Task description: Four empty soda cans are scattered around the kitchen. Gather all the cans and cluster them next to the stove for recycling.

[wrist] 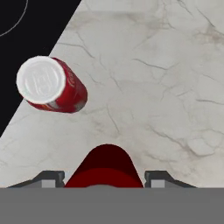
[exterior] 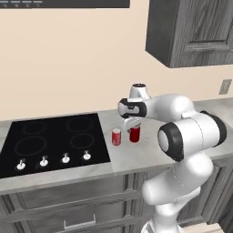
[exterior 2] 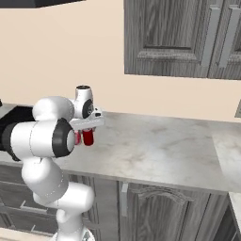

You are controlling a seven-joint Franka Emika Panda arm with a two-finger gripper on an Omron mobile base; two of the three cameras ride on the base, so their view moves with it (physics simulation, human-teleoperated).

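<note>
Two red soda cans stood on the marble tabletop (exterior: 150,152) just right of the stove (exterior: 50,141). The nearer can (exterior: 116,136) stood free beside the stove's edge. The second can (exterior: 134,134), just beyond it from the stove, sat clamped between the pincer's (exterior: 132,125) closed fingers.
</note>
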